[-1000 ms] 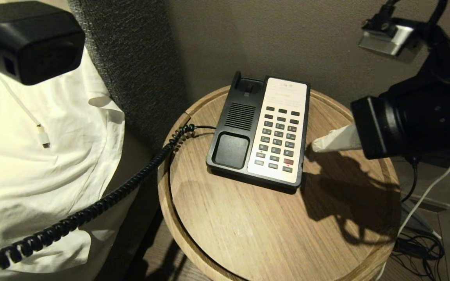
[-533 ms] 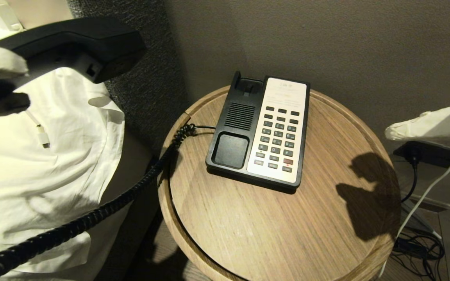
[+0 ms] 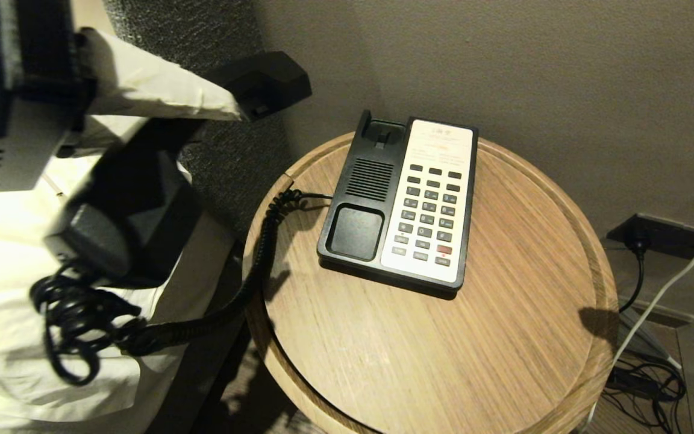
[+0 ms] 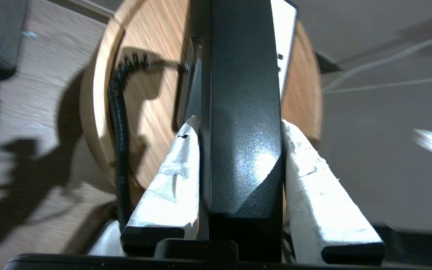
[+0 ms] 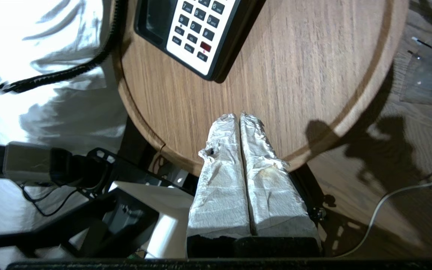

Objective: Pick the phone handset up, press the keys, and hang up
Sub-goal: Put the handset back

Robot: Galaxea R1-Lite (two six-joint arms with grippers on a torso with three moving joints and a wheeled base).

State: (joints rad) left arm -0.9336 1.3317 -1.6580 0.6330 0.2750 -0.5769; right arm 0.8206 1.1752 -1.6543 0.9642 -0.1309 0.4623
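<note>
Left claw (image 4: 240,123), upper left of the head view, clamped the phone handset (image 3: 142,181) between its white-wrapped fingers (image 4: 171,180), held aloft and tilted, left of the round surface (image 3: 431,349). The cord (image 3: 250,283) trailed to the phone base (image 3: 359,199); the keys (image 3: 428,214) lay uncovered. Right claw (image 5: 240,116), fingers pressed together and empty, hovered over the surface's edge.

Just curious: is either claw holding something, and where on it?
Left gripper clamps the glossy black plastic handset across its middle. Right gripper is shut, empty.
</note>
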